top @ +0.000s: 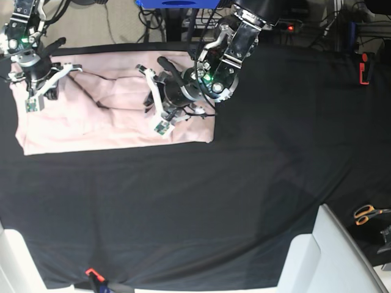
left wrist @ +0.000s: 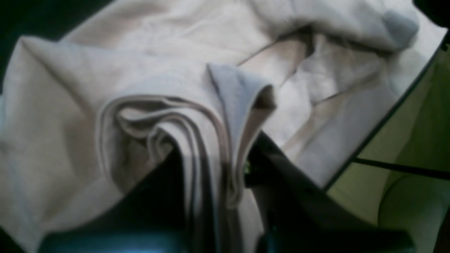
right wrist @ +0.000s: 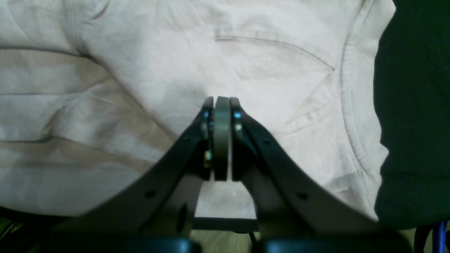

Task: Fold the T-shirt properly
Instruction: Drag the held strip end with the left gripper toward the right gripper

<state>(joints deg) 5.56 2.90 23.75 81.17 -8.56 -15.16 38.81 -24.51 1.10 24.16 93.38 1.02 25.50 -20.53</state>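
T-shirt (top: 116, 116) lies spread on the black cover (top: 244, 183). My left gripper (left wrist: 225, 168) pinches a bunched fold of it; my right gripper (right wrist: 222, 105) is closed empty just above it.

Soft matt cloth on matt cloth
Pink T-shirt (top: 116, 125): thin creased fabric; table cover (top: 244, 183): black matt cloth.
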